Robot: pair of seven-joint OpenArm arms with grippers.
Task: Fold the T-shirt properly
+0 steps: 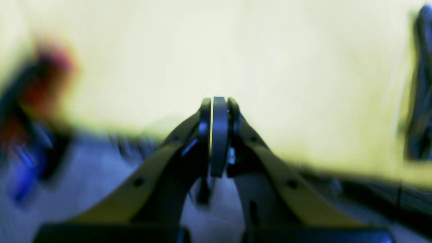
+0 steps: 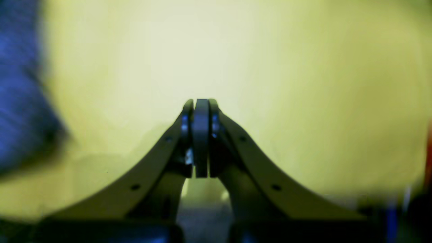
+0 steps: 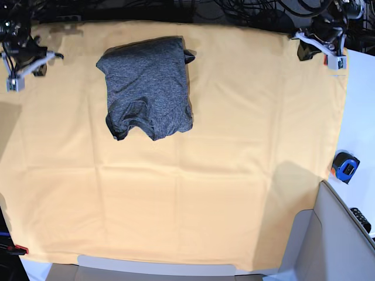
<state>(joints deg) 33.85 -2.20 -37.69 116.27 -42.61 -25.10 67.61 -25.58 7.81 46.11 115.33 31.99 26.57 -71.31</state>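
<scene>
The T-shirt (image 3: 149, 88) is a dark-grey heathered bundle, folded into a compact rectangle on the upper left part of the yellow-orange cloth (image 3: 222, 175). My right gripper (image 3: 26, 64) sits at the cloth's far left corner, well left of the shirt, and its jaws are shut on nothing (image 2: 201, 101). A blurred blue-grey mass (image 2: 20, 87) at the right wrist view's left edge may be the shirt. My left gripper (image 3: 321, 45) rests at the far right corner, far from the shirt, also shut and empty (image 1: 219, 101).
A blue and black tape measure (image 3: 344, 167) and a dark remote (image 3: 360, 218) lie on the white surface right of the cloth. A grey panel (image 3: 337, 240) stands at the near right corner. Cables (image 3: 234, 9) run along the far edge.
</scene>
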